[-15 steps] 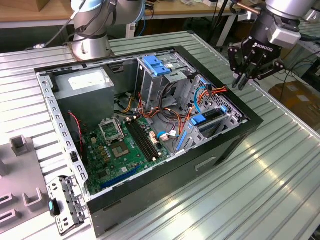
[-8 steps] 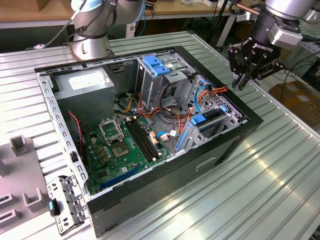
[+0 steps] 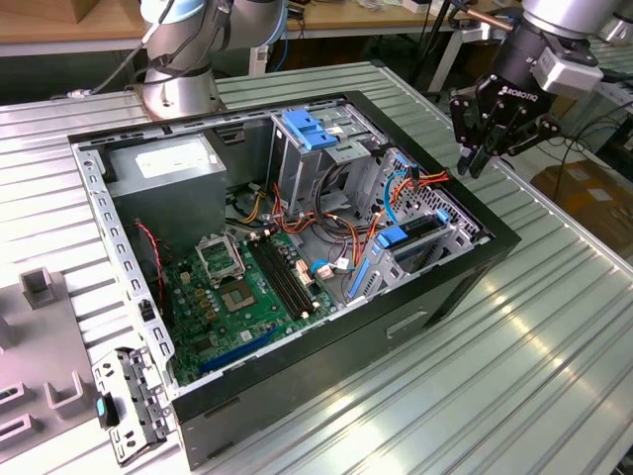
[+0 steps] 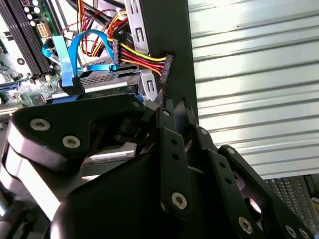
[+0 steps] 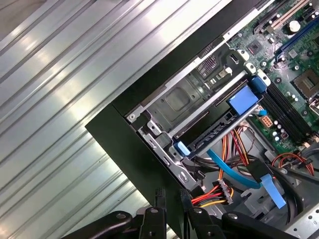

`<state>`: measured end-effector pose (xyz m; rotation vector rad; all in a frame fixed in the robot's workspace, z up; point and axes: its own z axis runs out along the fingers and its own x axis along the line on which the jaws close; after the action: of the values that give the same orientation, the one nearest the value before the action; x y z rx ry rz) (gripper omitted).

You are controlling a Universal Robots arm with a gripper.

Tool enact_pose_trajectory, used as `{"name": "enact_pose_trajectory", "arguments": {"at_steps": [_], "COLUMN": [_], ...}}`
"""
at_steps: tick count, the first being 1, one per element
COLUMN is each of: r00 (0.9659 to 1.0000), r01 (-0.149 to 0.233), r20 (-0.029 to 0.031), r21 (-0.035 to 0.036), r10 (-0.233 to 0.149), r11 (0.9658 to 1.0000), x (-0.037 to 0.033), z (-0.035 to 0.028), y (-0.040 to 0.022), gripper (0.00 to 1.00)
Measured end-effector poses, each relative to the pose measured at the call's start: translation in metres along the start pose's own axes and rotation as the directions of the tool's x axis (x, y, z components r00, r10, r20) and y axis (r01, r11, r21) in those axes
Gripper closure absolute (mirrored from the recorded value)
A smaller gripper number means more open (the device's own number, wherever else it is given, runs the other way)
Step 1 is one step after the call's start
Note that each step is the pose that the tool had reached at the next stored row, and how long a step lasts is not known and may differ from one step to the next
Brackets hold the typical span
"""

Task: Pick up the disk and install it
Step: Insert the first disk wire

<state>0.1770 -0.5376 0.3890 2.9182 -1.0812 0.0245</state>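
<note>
Effector: gripper (image 3: 473,161), fingers drawn together, nothing between them.
Effector position: above the rim of the computer case (image 3: 450,287), at the exterior view's right, near the drive cage (image 5: 182,99).
Disk: disk (image 5: 212,135) sat in a bay of the drive cage, its blue rail showing along the open side.
Nearby: power plug (image 4: 167,67) on red, yellow and black wires, just beside the case wall; blue data cable (image 4: 82,40) looped over the disk's end.
Step in hand (judged): install looked at or near done, with the gripper empty and clear of the bay.
Doing it well (judged): keep the fingers off the wire bundle and the case wall, and travel straight rather than sweep across the cage.
Hidden: the disk's label; whether the rails had latched home; whether the data cable was plugged in.
</note>
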Motion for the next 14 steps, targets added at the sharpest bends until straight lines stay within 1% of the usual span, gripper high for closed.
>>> {"name": "enact_pose_trajectory", "arguments": {"at_steps": [2,3,4,6,8,14], "r00": [0.9997,0.9983,0.9964,0.9943,0.9938,0.9938], "r01": [0.024,0.059,0.084,0.106,0.111,0.111], "r20": [-0.0005,-0.0013,-0.0020,-0.0026,-0.0025,-0.0021], "r21": [0.0006,0.0015,0.0020,0.0023,0.0028,0.0034], "r10": [-0.024,-0.059,-0.084,-0.106,-0.111,-0.111], "r11": [0.9997,0.9983,0.9964,0.9943,0.9938,0.9938], "x": [-0.0011,-0.0012,-0.0013,-0.0023,-0.0045,-0.0095], "z": [0.0001,0.0003,0.0003,0.0006,0.0018,0.0046], "y": [-0.0013,-0.0016,-0.0017,-0.0025,-0.0045,-0.0097], "gripper": [0.75,0.75,0.75,0.75,0.75,0.75]}}
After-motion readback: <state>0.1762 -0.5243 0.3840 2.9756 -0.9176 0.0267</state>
